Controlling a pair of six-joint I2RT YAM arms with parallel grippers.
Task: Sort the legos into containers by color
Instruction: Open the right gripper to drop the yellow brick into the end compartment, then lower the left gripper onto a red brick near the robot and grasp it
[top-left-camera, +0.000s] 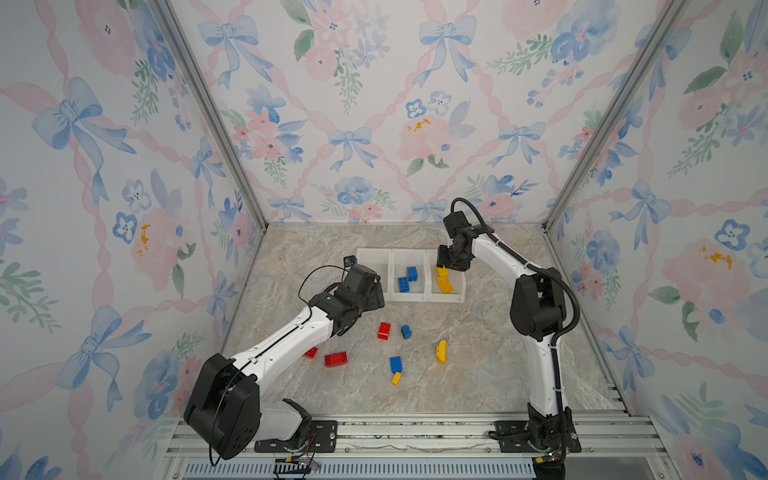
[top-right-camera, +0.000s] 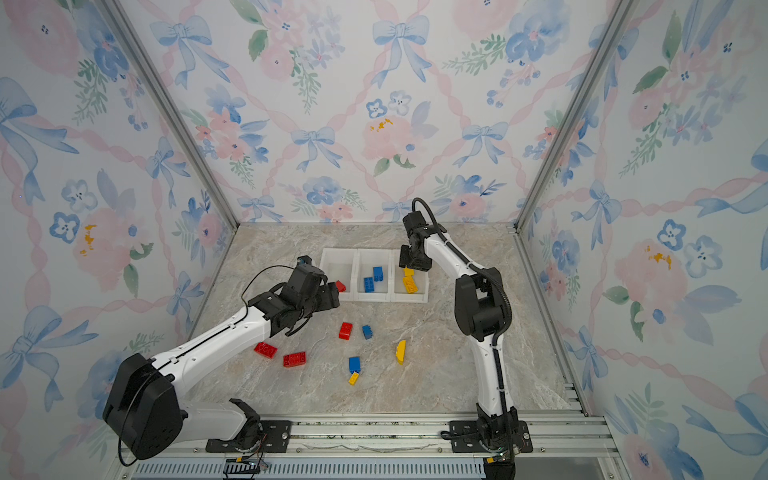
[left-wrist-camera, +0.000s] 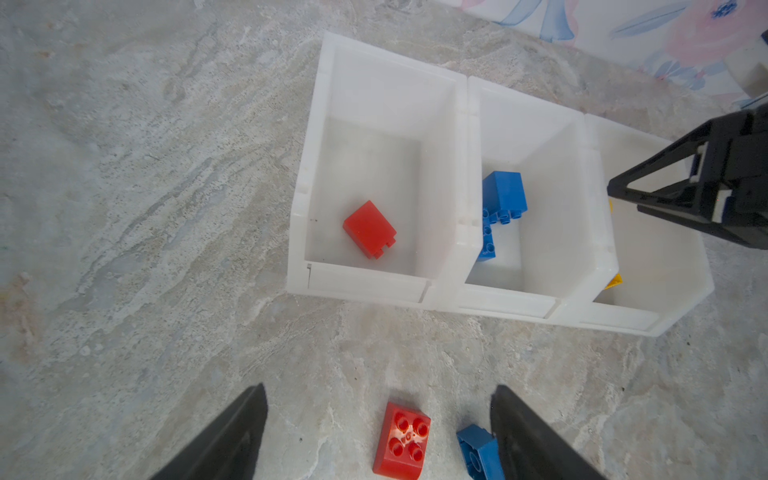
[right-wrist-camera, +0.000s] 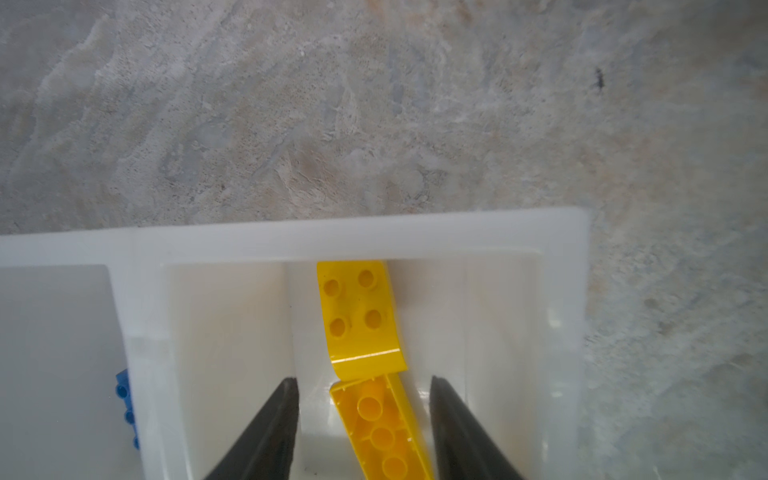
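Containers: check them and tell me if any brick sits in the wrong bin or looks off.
Nothing missorted: the containers hold red brick, blue bricks and yellows separately. One yellow brick shows its underside, beside the studs-up yellow brick.

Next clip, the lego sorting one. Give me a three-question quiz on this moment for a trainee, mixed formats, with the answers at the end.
1. True or false: the middle bin holds red bricks.
2. How many red bricks lie loose on the table? A) one B) three C) five
3. Which gripper hangs above the bin holding yellow bricks?

Key:
1. False. It holds two blue bricks.
2. B.
3. The right gripper, its jaws apart above a yellow brick.
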